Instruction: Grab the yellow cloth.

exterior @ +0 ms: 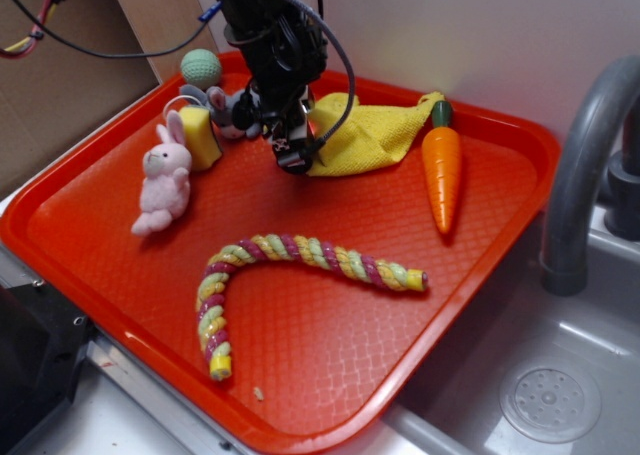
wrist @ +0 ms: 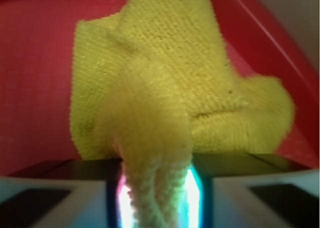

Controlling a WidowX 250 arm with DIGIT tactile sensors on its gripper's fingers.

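**Yellow cloth pinched at its near corner**

Where the soft bright yellow woven cloth [exterior: 372, 132] bunches at its left edge, clamped narrowly between the fingers of the black robot gripper [exterior: 293, 158]. Seen from the wrist as a pulled-up fold [wrist: 152, 153] squeezed in the gap. Spread otherwise flat across the back of the red plastic tray [exterior: 330, 360], touching the orange toy carrot [exterior: 441, 168] at its right. Flanked on the left by a small yellow foam block [exterior: 202, 137], pink plush bunny [exterior: 165, 175] and green ball [exterior: 201, 68]. Fronted, well apart, by a braided yellow-pink-green rope toy [exterior: 290, 275].

Tray count: 7 items, 1 each
1 yellow cloth [exterior: 375, 130], carrot [exterior: 441, 168], rope toy [exterior: 290, 275], pink bunny [exterior: 165, 175], foam block [exterior: 199, 136], green ball [exterior: 201, 68], grey plush [exterior: 228, 108].
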